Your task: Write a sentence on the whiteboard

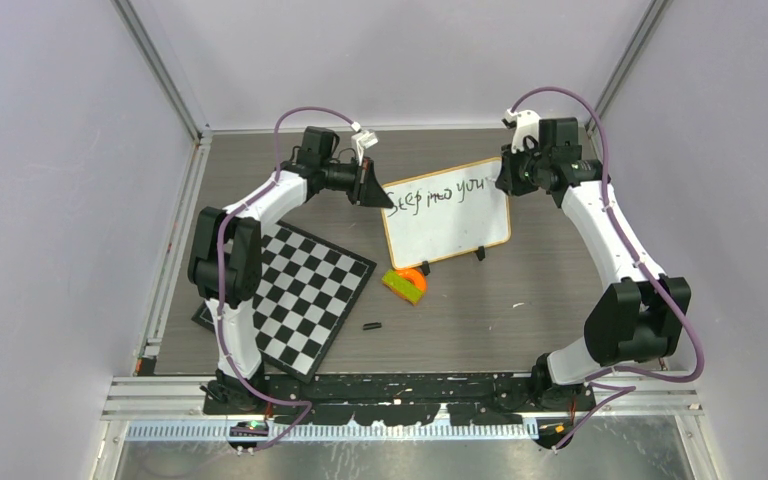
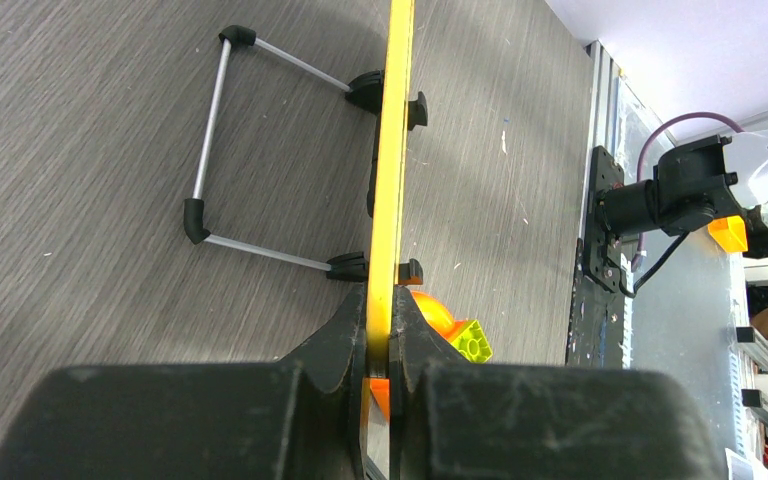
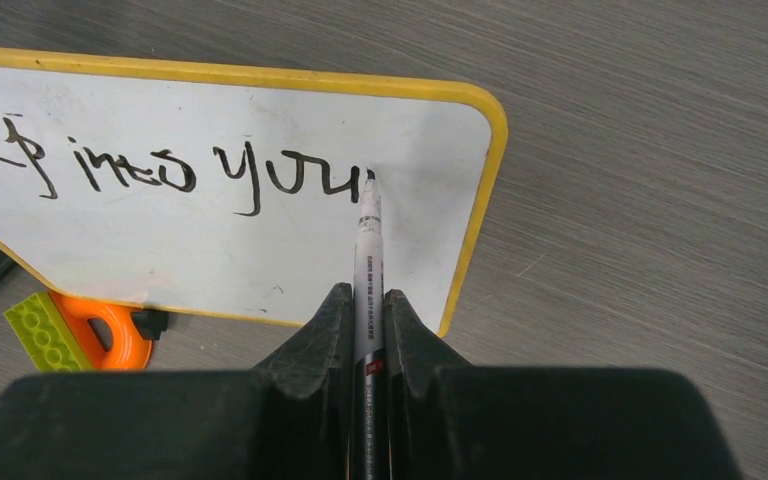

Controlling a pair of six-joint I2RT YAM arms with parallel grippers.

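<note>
Marker [image 3: 368, 250] tip touches whiteboard [image 3: 260, 260] at the sentence's [image 3: 160, 172] end. Right jaws clamp marker; left jaws pinch whiteboard's edge.

Sentence [image 3: 172, 176] "Step into you" on the whiteboard [image 3: 210, 250]; marker [image 3: 368, 262] print illegible

Grey table [image 1: 530, 310]: whiteboard [image 1: 450, 232], chequered board [image 1: 305, 290], orange-green toy [image 1: 405, 284].

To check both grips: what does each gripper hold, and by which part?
The left gripper clamps the whiteboard by its frame edge; the right gripper holds a marker by its barrel, tip at the board.
</note>
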